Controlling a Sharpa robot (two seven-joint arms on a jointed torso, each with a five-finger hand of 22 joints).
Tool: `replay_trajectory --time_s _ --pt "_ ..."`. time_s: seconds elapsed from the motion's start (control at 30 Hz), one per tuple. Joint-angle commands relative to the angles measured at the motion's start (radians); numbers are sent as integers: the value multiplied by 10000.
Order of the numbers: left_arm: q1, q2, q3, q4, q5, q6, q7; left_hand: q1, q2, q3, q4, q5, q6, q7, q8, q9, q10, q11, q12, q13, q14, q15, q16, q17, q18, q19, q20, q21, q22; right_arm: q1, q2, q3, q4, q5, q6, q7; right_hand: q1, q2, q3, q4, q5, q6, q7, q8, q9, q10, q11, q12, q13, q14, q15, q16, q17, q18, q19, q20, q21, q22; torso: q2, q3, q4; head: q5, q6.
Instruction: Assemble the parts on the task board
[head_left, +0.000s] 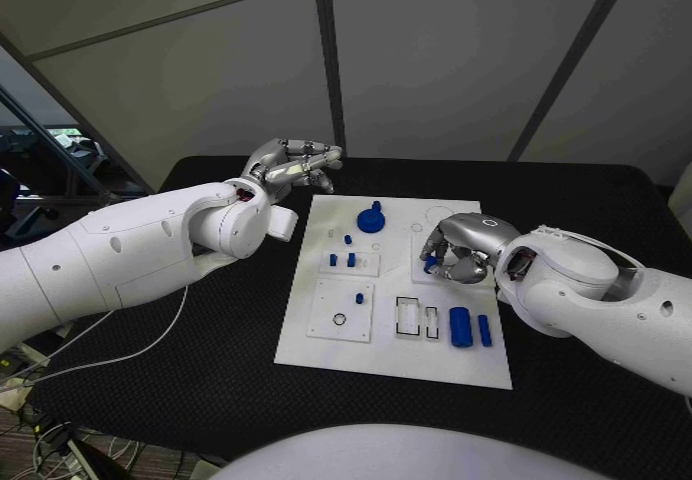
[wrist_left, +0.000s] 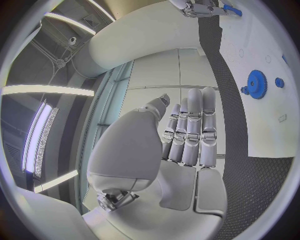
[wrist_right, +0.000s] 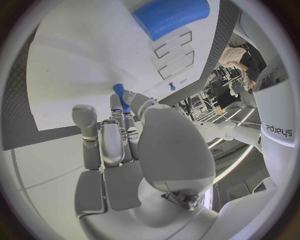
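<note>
Now | right hand (head_left: 464, 250) apparently pinches blue peg (wrist_right: 120, 93) (over task board (head_left: 378, 352)) | left hand (head_left: 294, 162) empty

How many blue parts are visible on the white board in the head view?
8: the gear with a small piece beside it, one peg, two pegs, one peg, two blocks. Another sits at the right hand; more may be hidden.

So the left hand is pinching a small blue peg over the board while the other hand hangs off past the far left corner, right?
Not quite: it is the right hand that pinches the small blue peg over the task board, as the right wrist view shows. The left hand is the one off past the far left corner, holding nothing.
</note>
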Motion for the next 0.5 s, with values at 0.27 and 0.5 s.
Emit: replay_trajectory --time_s 0.27,0.5 --pt "17 -9 1 -31 -58 128 30 49 37 -13 -32 6 -38 -5 56 13 -38 -14 49 -12 -75 -7 -33 -9 -121 28 55 -57 -9 35 -379 46 705 206 -1289 39 -198 69 97 18 -111 158 -38 77 71 142 -26 -81 33 401 -84 80 27 -88 -6 -79 55 58 -8 5 -9 -22 24" --pt "16 20 1 -58 -58 134 26 49 37 -13 -32 6 -38 -5 56 13 -38 -14 49 -12 -75 -7 -33 -9 -121 28 55 -57 -9 50 -535 213 1521 690 -1330 65 -259 42 95 39 -126 168 -43 76 72 159 -30 -107 37 403 -87 93 40 -95 10 -82 79 94 -3 -7 15 -39 20"
